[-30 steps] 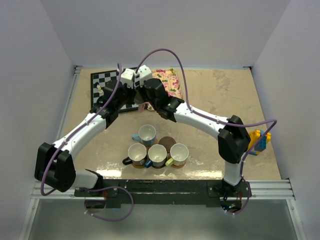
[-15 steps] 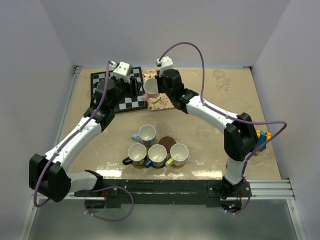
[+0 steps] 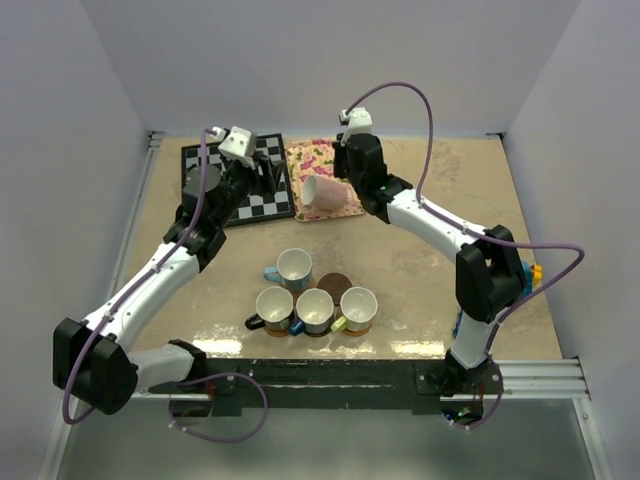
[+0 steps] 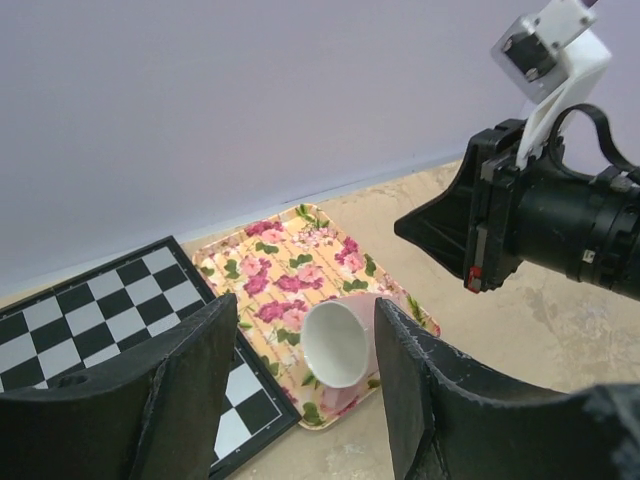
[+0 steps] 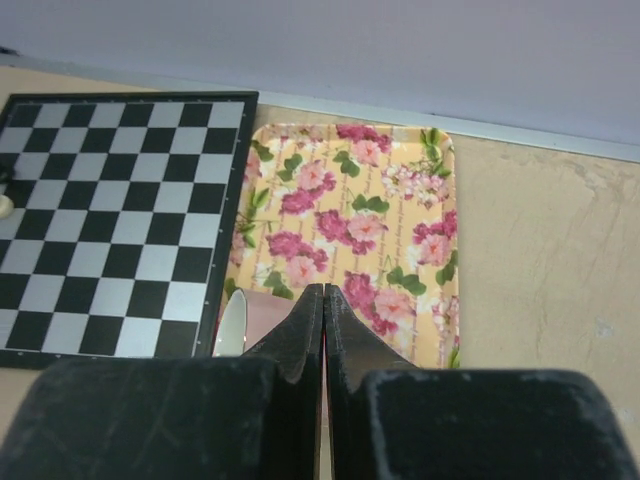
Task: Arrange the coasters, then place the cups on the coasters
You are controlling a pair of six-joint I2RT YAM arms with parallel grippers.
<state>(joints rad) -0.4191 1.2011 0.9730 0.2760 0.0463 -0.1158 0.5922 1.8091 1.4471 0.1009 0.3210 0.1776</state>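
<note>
The pink cup (image 3: 322, 192) is tipped on its side over the near left corner of the floral tray (image 3: 322, 155), its white mouth (image 4: 337, 342) facing the left wrist camera. My right gripper (image 3: 336, 184) reaches in above it from the right, jaws shut (image 5: 323, 290) just above the cup (image 5: 262, 315); the handle is hidden. My left gripper (image 3: 268, 177) hangs open (image 4: 308, 312) over the chessboard, apart from the cup. Near the front, light blue (image 3: 294, 268), black (image 3: 273, 306), dark blue (image 3: 314, 310) and yellow-green (image 3: 357, 308) cups stand around a bare dark brown coaster (image 3: 336, 284). Other coasters are hidden.
A chessboard (image 3: 232, 190) lies left of the tray, with a small white piece (image 5: 6, 205) on it. Yellow and blue toy bricks (image 3: 528, 274) sit at the right edge behind the right arm. Walls close the back and both sides.
The two grippers were together at the tray. The left one opened and rose over the chessboard. The right one shut, moved right, and the pink cup tipped onto its side.
</note>
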